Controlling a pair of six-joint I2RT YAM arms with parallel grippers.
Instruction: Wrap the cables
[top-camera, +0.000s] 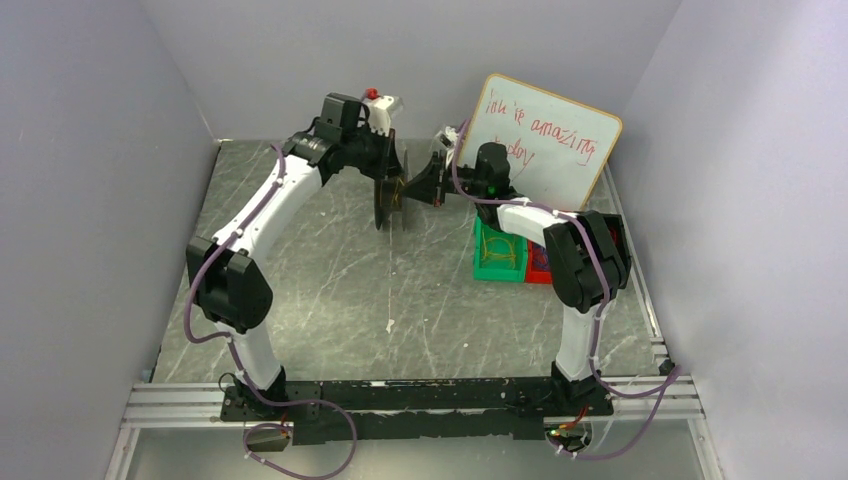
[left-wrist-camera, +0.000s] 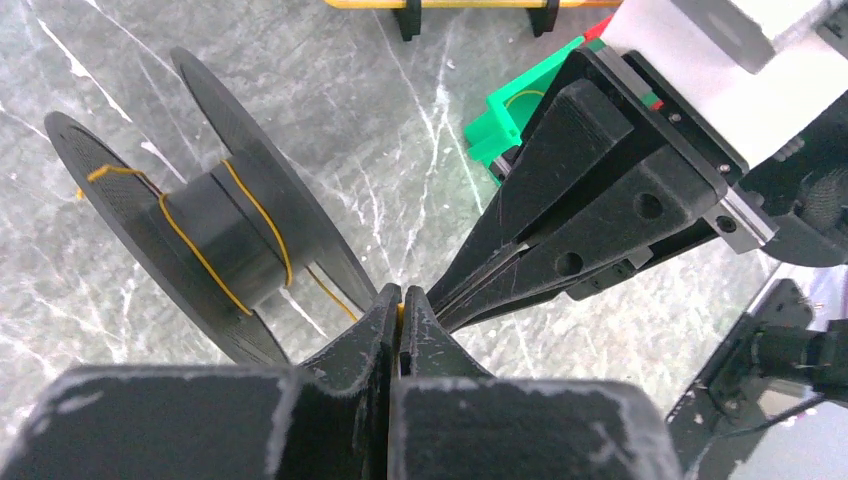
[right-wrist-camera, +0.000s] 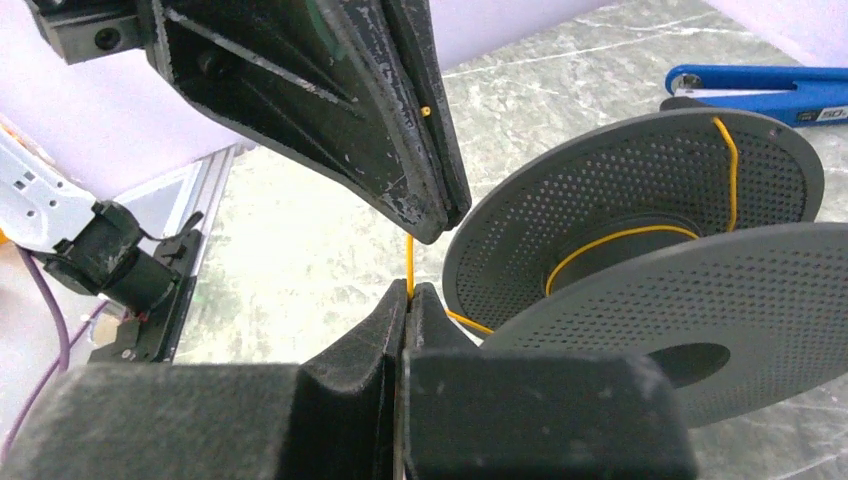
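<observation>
A black spool (top-camera: 385, 200) stands on edge at the back middle of the table. A few turns of yellowish cable (left-wrist-camera: 195, 245) lie round its hub; they also show in the right wrist view (right-wrist-camera: 620, 238). A thin strand of it (top-camera: 388, 285) hangs from the spool down onto the table. My left gripper (left-wrist-camera: 401, 300) is shut on the cable over the spool. My right gripper (right-wrist-camera: 410, 292) is shut on the same cable. The two grippers meet tip to tip over the spool, the left (top-camera: 402, 186) against the right (top-camera: 410, 190).
A green bin (top-camera: 500, 255) holding more yellowish cable and a red bin (top-camera: 538, 265) sit under the right arm. A whiteboard (top-camera: 545, 140) leans at the back right. A blue tool (right-wrist-camera: 760, 85) lies beyond the spool. Walls close in on three sides.
</observation>
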